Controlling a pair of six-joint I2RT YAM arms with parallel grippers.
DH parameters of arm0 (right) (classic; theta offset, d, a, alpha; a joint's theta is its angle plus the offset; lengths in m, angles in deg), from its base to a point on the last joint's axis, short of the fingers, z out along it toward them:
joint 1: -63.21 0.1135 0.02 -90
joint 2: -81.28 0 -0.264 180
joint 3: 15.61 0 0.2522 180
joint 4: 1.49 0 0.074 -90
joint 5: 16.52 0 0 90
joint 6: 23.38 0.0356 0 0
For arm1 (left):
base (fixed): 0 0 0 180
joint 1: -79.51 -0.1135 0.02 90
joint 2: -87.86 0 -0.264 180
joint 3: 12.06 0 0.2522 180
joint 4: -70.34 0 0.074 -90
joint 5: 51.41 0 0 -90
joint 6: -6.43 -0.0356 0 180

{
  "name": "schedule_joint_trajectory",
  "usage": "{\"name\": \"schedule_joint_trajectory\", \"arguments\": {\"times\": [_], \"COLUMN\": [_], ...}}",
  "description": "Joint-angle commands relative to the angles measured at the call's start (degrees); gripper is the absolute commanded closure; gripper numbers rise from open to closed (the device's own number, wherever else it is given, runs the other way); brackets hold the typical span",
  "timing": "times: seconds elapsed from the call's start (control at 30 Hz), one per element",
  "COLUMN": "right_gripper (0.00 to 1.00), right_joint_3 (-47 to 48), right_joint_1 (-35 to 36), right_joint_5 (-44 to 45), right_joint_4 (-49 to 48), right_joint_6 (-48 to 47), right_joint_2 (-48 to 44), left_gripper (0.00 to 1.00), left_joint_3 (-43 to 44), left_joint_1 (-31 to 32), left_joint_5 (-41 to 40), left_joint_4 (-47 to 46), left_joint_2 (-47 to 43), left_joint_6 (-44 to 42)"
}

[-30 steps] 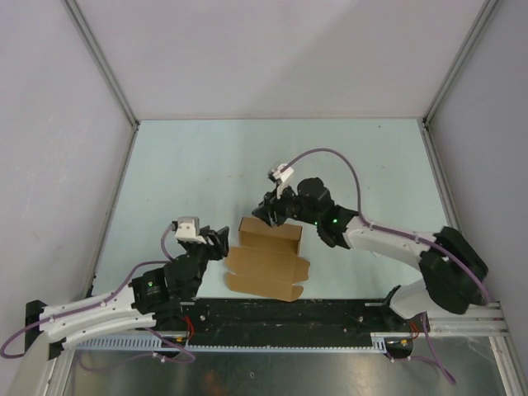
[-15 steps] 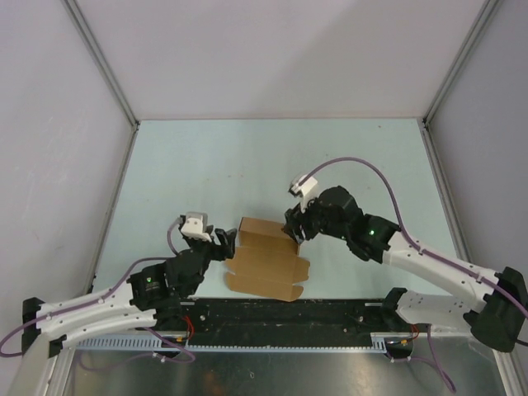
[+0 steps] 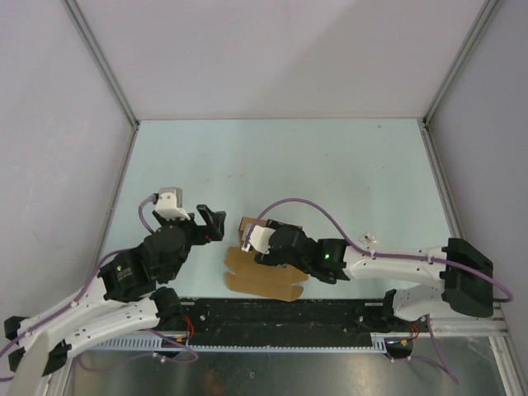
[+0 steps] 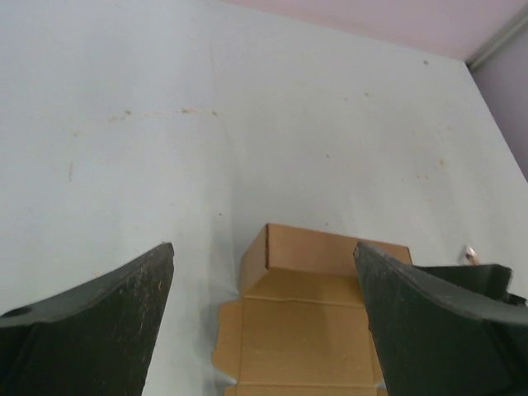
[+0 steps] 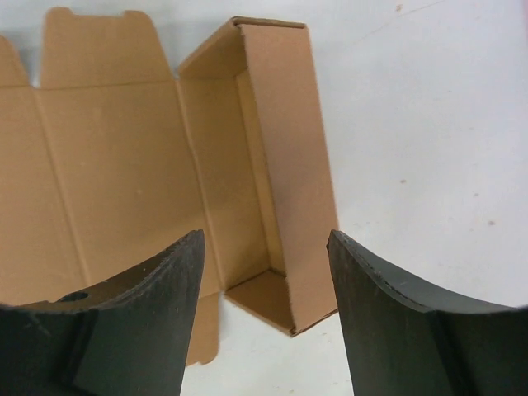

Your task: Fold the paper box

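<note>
Right claw [image 5: 264, 243] is hovering wide open over the paper box [image 5: 247, 157]. Left claw [image 4: 264, 252] is gaping empty nearby. Pushing the box unpinned is risking a slide across the counter [image 5: 412, 124].

The paper box [image 3: 257, 280] is lying close to the near edge of the pale green tabletop [image 3: 330, 165], its flat flaps spreading nearward. The right tool [image 3: 250, 241] is hanging over the box's far part, while the left tool [image 3: 216, 224] is hovering just left of the box, apart from it.
</note>
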Motion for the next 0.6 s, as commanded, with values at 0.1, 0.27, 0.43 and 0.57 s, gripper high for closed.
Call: {"name": "schedule_joint_trajectory", "arguments": {"times": [0.1,0.27,0.43,0.57], "right_gripper": [0.33,0.34,0.35,0.38], "right_joint_3": [1.88,1.97,1.88,1.88], "right_joint_1": [0.26,-0.44,-1.67,-3.69], "right_joint_5": [6.45,4.07,3.65,4.51], "right_joint_4": [-10.39,-9.86,-9.25,-5.66], "right_joint_6": [-7.31,-4.40,2.25,18.32], "right_joint_2": [2.24,1.18,-1.70,-8.03], "left_gripper": [0.04,0.04,0.04,0.05], "left_joint_3": [-0.46,-3.71,-6.26,-8.55], "left_joint_1": [-11.86,-16.01,-16.80,-16.89], "left_joint_5": [12.08,16.49,18.34,18.69], "left_joint_4": [5.58,5.84,6.11,6.99], "left_joint_2": [-3.05,-5.95,-6.57,-7.27], "left_joint_6": [2.41,2.50,3.64,6.89]}}
